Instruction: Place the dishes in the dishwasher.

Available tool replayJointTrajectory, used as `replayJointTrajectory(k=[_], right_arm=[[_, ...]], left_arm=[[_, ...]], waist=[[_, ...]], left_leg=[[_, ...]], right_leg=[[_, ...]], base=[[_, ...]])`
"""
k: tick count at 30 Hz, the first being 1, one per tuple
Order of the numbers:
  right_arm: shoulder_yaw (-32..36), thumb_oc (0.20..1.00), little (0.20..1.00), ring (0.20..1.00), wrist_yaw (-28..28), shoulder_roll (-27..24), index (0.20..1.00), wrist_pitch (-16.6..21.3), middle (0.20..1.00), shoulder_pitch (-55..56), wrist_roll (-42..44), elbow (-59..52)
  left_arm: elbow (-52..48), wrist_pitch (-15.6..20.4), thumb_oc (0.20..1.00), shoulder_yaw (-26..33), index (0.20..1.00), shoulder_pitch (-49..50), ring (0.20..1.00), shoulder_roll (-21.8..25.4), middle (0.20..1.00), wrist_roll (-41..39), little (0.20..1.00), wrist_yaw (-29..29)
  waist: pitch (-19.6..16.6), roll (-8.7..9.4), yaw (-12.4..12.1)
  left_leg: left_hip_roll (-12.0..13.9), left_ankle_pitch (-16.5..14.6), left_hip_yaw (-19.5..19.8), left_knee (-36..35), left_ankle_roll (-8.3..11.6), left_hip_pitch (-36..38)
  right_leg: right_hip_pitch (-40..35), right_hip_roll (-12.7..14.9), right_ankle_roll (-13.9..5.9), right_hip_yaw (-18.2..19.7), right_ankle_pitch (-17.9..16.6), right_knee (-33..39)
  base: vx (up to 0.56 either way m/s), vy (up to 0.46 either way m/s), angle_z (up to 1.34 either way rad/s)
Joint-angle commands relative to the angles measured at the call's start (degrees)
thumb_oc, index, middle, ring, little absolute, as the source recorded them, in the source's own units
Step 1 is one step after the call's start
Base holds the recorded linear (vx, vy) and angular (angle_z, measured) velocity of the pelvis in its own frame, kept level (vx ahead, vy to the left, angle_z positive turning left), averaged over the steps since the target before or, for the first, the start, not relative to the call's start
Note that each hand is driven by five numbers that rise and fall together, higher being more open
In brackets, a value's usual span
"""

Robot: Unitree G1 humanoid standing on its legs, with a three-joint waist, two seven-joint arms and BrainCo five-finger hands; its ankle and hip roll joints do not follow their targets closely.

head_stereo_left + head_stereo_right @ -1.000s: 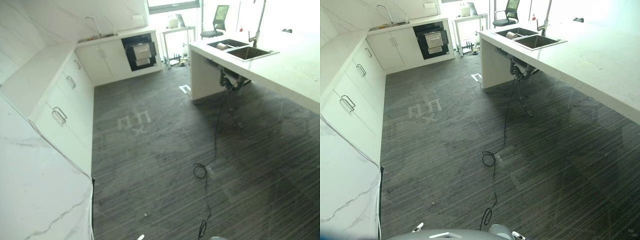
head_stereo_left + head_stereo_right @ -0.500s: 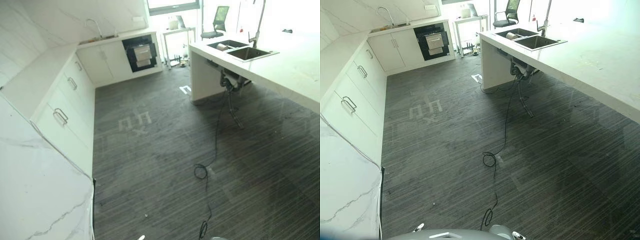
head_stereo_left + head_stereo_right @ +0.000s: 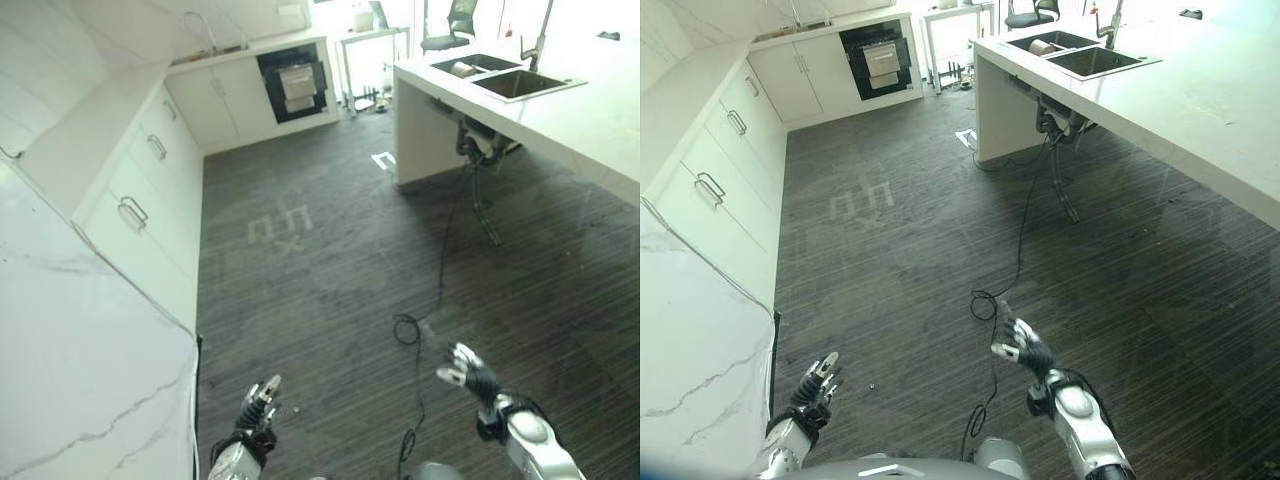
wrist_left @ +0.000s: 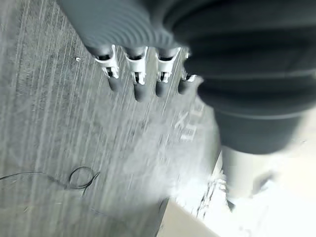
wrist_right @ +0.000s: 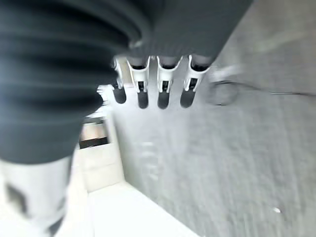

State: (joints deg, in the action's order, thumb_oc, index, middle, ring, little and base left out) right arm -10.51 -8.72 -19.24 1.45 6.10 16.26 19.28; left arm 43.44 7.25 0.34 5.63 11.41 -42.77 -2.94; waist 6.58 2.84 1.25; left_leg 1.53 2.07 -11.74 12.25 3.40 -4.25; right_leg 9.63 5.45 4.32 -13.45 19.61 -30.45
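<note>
Along the far wall, left of the island counter (image 3: 560, 110), I see the dishwasher (image 3: 296, 85), a dark unit set into white cabinets (image 3: 150, 180); what lies inside it I cannot tell from here. On the island counter the double sink (image 3: 1080, 55) holds one small pale dish (image 3: 1042, 46) in its far basin, too small to name closer. An office chair (image 3: 455, 20) stands beyond the sink.

My left hand (image 3: 818, 382) hangs over the dark striped floor (image 3: 320, 270), well short of the island counter, fingers (image 4: 139, 79) straight and holding nothing. My right hand (image 3: 1025, 347) hovers closer to the island counter, also over bare floor, fingers (image 5: 162, 89) straight and empty.

Between the hands and the island counter open floor lies, crossed by a black cable, with pale tape marks (image 3: 280, 228) on it towards the dishwasher.
</note>
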Motion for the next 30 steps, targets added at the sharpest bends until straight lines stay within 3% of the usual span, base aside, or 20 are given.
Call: replayJointTrajectory(k=[1, 2, 4, 5, 7, 9, 13, 16, 17, 18, 19, 21, 23, 24, 26, 27, 28, 29, 30], right_arm=[[3.4, 1.0, 1.0, 1.0, -0.87, -0.26, 1.0, 3.12, 1.0, -1.87, 0.9, 4.1], [3.81, 1.0, 1.0, 1.0, -0.53, -0.21, 1.0, 3.4, 1.0, -1.87, 0.66, 3.61], [4.7, 1.0, 1.0, 1.0, -0.75, -0.22, 1.0, 3.53, 1.0, -1.25, 0.82, 2.34], [5.35, 1.0, 1.0, 1.0, -1.15, -0.63, 1.0, 3.6, 1.0, 0.2, 0.88, 0.28], [7.56, 1.0, 1.0, 1.0, -2.97, -2.65, 1.0, 6.76, 1.0, 3.55, -0.35, -3.5], [7.75, 1.0, 1.0, 1.0, -2.97, -4.3, 1.0, 8.05, 1.0, 3.53, -0.78, -5.38], [8.25, 1.0, 1.0, 1.0, -1.54, -3.33, 1.0, 7.13, 1.0, 3.56, 0.03, -8.05], [8.17, 1.0, 1.0, 1.0, -0.03, -2.54, 1.0, 6.52, 1.0, 3.08, 0.41, -9.41], [8.03, 1.0, 1.0, 1.0, 0.68, -2.08, 1.0, 6.31, 1.0, 2.79, 0.44, -9.78], [7.96, 1.0, 1.0, 1.0, 2.22, -1.48, 1.0, 6.3, 1.0, 2.52, 0.24, -9.93], [8.24, 1.0, 1.0, 1.0, 2.89, -0.99, 1.0, 6.14, 1.0, 2.68, 0.48, -10.26], [8.41, 1.0, 1.0, 1.0, 3.42, -0.68, 1.0, 6.64, 1.0, 3.25, 1.27, -10.94], [7.7, 1.0, 1.0, 1.0, 3.96, -0.15, 1.0, 8.27, 1.0, 3.06, 0.72, -10.23], [7.9, 1.0, 1.0, 1.0, 4.32, -0.66, 1.0, 8.4, 1.0, 3.05, 1.34, -10.84], [8.88, 1.0, 1.0, 1.0, 3.85, -1.01, 1.0, 8.87, 1.0, 4.48, 2.21, -12.33], [9.51, 1.0, 1.0, 1.0, 3.21, -1.22, 1.0, 9.5, 1.0, 5.81, 2.24, -12.77], [9.67, 1.0, 1.0, 1.0, 3.02, -1.36, 1.0, 9.84, 1.0, 6.4, 2.59, -12.82], [10.51, 1.0, 1.0, 1.0, 2.52, -1.49, 1.0, 10.89, 1.0, 8.11, 3.68, -12.73], [10.81, 1.0, 1.0, 1.0, 2.48, -1.46, 1.0, 11.15, 1.0, 8.5, 3.69, -12.58]], left_arm=[[1.74, 3.98, 1.0, 2.26, 1.0, -1.53, 1.0, 0.95, 1.0, -3.72, 1.0, -2.55], [1.09, 4.13, 1.0, 2.25, 1.0, -1.14, 1.0, 0.74, 1.0, -3.82, 1.0, -2.52], [0.04, 4.35, 1.0, 2.56, 1.0, -0.08, 1.0, 0.03, 1.0, -3.97, 1.0, -2.64], [-1.42, 4.69, 1.0, 2.31, 1.0, 0.99, 1.0, -0.31, 1.0, -4.14, 1.0, -2.97], [-3.21, 6.11, 1.0, 1.84, 1.0, 3.51, 1.0, -0.3, 1.0, -3.08, 1.0, -5.94], [-2.98, 5.52, 1.0, 3.13, 1.0, 4.11, 1.0, -0.26, 1.0, -3.6, 1.0, -7.08], [-4.39, 4.71, 1.0, 2.28, 1.0, 2.27, 1.0, 1.34, 1.0, -1.48, 1.0, -7.17], [-5.52, 3.82, 1.0, 1.15, 1.0, 0.67, 1.0, 2.59, 1.0, -1.3, 1.0, -7.17], [-6.2, 3.67, 1.0, 0.7, 1.0, 0.12, 1.0, 2.99, 1.0, -1.53, 1.0, -7.37], [-7.05, 3.7, 1.0, -0.07, 1.0, -0.53, 1.0, 3.47, 1.0, -1.37, 1.0, -7.27], [-8.11, 3.62, 1.0, -0.83, 1.0, -0.98, 1.0, 3.77, 1.0, -1.39, 1.0, -6.6], [-10.1, 3.48, 1.0, -1.68, 1.0, -1.23, 1.0, 4.13, 1.0, -1.84, 1.0, -6.12], [-13.0, 3.81, 1.0, -2.83, 1.0, -0.92, 1.0, 4.17, 1.0, -0.57, 1.0, -4.52], [-14.76, 3.18, 1.0, -3.3, 1.0, -0.95, 1.0, 4.69, 1.0, -0.63, 1.0, -3.95], [-16.51, 1.9, 1.0, -3.09, 1.0, -1.13, 1.0, 4.88, 1.0, -0.89, 1.0, -3.93], [-17.25, 0.71, 1.0, -2.79, 1.0, -1.13, 1.0, 5.13, 1.0, -0.88, 1.0, -4.1], [-17.45, 0.52, 1.0, -2.73, 1.0, -1.11, 1.0, 5.16, 1.0, -0.72, 1.0, -4.37], [-19.02, -0.39, 1.0, -2.76, 1.0, -0.63, 1.0, 5.3, 1.0, -0.23, 1.0, -5.16], [-19.35, -0.42, 1.0, -2.97, 1.0, -0.45, 1.0, 5.51, 1.0, -0.23, 1.0, -5.38]], waist=[[3.83, 0.91, 0.42], [3.98, 0.8, 0.71], [4.25, -0.58, 1.73], [3.91, -2.06, 2.44], [3.74, -3.23, 3.12], [2.9, -3.06, 2.97], [1.05, -3.41, 2.99], [1.03, -3.71, 3.59], [1.1, -3.99, 3.91], [1.24, -3.93, 4.19], [1.48, -4.19, 4.4], [1.91, -4.51, 4.61], [2.77, -4.85, 4.52], [3.2, -4.62, 4.64], [3.7, -3.73, 5.3], [3.78, -2.56, 5.78], [4.0, -1.83, 5.94], [4.34, 0.25, 6.78], [4.51, 0.41, 6.98]], left_leg=[[-0.16, -1.8, -1.86, 11.39, 1.17, -2.55], [1.23, -1.2, -3.36, 7.18, 1.17, -1.86], [5.36, -4.32, -5.06, 4.93, 1.11, -2.5], [9.2, -3.68, -5.51, 4.93, 1.61, -5.4], [14.39, 0.57, -4.29, 4.93, 4.0, -8.85], [13.22, -3.64, -4.89, 4.93, 3.18, -7.32], [10.49, -7.26, -4.71, 4.93, 0.94, -6.07], [9.15, -8.43, -4.12, 4.93, -0.63, -5.32], [8.66, -8.93, -3.63, 4.93, -1.32, -5.13], [7.37, -9.51, -3.15, 4.93, -2.31, -5.0], [6.24, -10.08, -2.72, 4.93, -3.14, -4.72], [4.57, -11.05, -1.88, 4.93, -4.22, -4.01], [3.58, -11.82, -1.39, 4.93, -4.67, -2.73], [3.17, -11.4, -0.9, 4.93, -4.33, -2.37], [2.22, -12.0, -0.66, 4.93, -4.39, -1.06], [1.08, -13.84, -0.27, 4.93, -4.25, 0.71], [0.38, -14.53, -0.34, 4.93, -4.41, 1.42], [-1.92, -16.13, 0.14, 4.93, -4.99, 3.05], [-2.25, -16.85, 0.62, 4.93, -5.1, 3.84]], right_leg=[[-8.26, -0.78, -5.15, 0.54, -7.16, 13.26], [-8.62, -0.86, -5.48, 0.42, -7.13, 13.26], [-9.68, -1.77, -6.27, -0.46, -6.41, 13.26], [-9.46, -2.74, -6.16, -1.61, -6.67, 13.26], [-11.08, -3.13, -6.06, -2.25, -5.31, 13.26], [-13.56, -1.23, -7.17, -2.03, -4.51, 13.26], [-15.61, 0.33, -8.78, -2.87, -4.99, 13.26], [-16.75, 0.65, -10.49, -3.88, -9.89, 13.26], [-17.37, 0.33, -11.52, -3.95, -13.06, 13.26], [-15.84, 1.01, -12.53, -3.08, -15.74, 9.11], [-13.22, 2.49, -12.96, -1.84, -19.47, -0.61], [-7.48, 3.52, -12.74, -0.35, -22.18, -10.93], [-1.88, 4.99, -11.76, -1.22, -22.38, -15.28], [-2.5, 1.56, -11.07, -2.87, -20.12, -7.59], [-4.16, -0.9, -10.85, -5.01, -19.89, 4.87], [-3.71, -0.57, -11.61, -5.15, -20.46, 13.26], [-1.92, 0.45, -11.86, -4.91, -20.23, 13.26], [5.82, 3.9, -12.65, -1.91, -21.85, 13.26], [8.01, 4.6, -12.85, -0.56, -21.83, 13.26]], base=[[0.22, 0.008, 0.14], [0.29, 0.072, 0.19], [0.23, 0.181, 0.15], [0.25, 0.208, 0.2], [0.46, 0.328, 0.46], [0.58, 0.451, -0.31], [0.34, 0.283, -0.23], [0.23, 0.188, 0.23], [0.25, 0.227, 0.35], [0.26, 0.287, 0.23], [0.21, 0.273, 0.1], [0.16, 0.251, 0.25], [0.17, 0.147, 0.3], [0.23, -0.037, 0.09], [0.33, -0.143, 0.03], [0.34, -0.154, 0.27], [0.45, -0.245, 0.35], [0.37, -0.225, 0.45], [0.53, -0.266, 0.13]])
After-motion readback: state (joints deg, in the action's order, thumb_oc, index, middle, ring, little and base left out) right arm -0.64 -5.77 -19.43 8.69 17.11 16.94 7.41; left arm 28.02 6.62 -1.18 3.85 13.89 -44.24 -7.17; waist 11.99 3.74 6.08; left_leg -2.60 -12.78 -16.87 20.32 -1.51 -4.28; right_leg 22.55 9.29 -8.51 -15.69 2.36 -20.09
